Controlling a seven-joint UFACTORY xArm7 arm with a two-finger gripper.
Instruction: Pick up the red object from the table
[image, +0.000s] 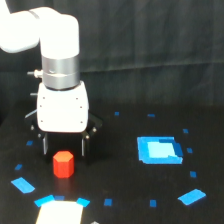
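Note:
The red object (63, 164) is a small red-orange block with a hexagonal top, standing on the black table (120, 175) at the exterior view's lower left. My gripper (63, 147) hangs from the white arm just above and behind it. Its two dark fingers (44, 144) reach down on either side of the block's upper part and stand apart, wider than the block. The jaws are open, and I see no contact with the block.
A bright blue rectangle (159, 150) lies to the exterior view's right of the block. Small blue tape marks (192, 196) dot the table around it. A pale patch (60, 211) with blue corners sits at the bottom edge. A black curtain hangs behind.

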